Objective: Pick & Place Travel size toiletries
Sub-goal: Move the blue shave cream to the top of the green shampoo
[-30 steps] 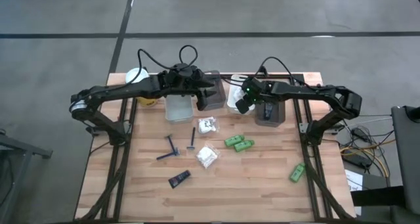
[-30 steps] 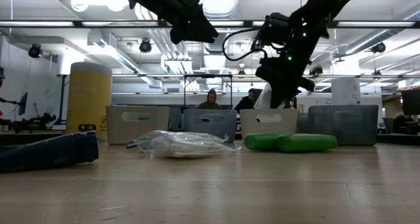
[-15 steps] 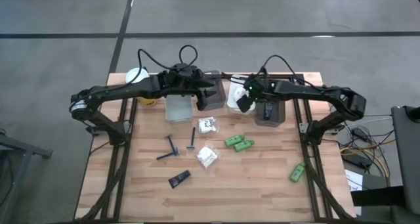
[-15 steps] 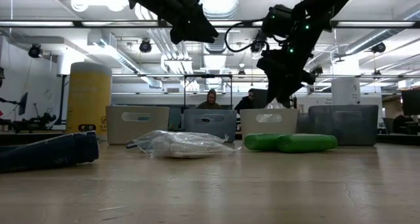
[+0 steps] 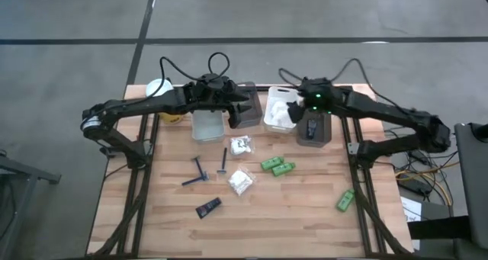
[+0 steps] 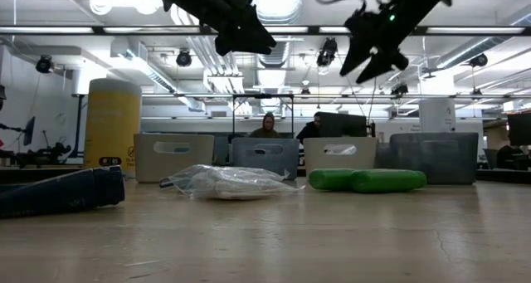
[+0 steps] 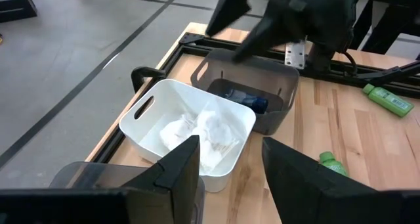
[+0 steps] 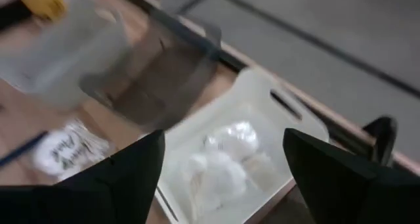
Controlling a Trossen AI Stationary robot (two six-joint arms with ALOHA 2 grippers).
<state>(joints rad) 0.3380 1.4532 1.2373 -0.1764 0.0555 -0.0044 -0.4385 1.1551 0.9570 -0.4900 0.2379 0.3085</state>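
Step in hand looks like the end of a drop-off: the right gripper (image 5: 293,115) is hanging over the white bin (image 5: 272,121) at the far side of the table, fingers spread wide in its wrist view and carrying nothing, with white crinkly packets (image 8: 220,161) lying in the bin below. Next move probably calls for the right arm swinging back toward the near side to fetch another loose item, most likely a green tube or a packet. The left gripper (image 5: 229,101) is waiting over the far row between the clear bin (image 5: 207,124) and the grey bin (image 5: 245,115), fingers partly apart and carrying nothing. Containers: the white bin is holding several packets; the dark bin (image 5: 313,130) to its right is holding a dark blue item (image 7: 252,100), probably a bottle or tube; the clear bin is looking bare; grey bin contents can't tell. Toiletries waiting on the table: two white packets (image 5: 240,182), two razors (image 5: 200,171), a dark blue tube, a pair of green tubes (image 5: 277,166) mid-table, and one more tube (image 5: 345,200) near the right edge.
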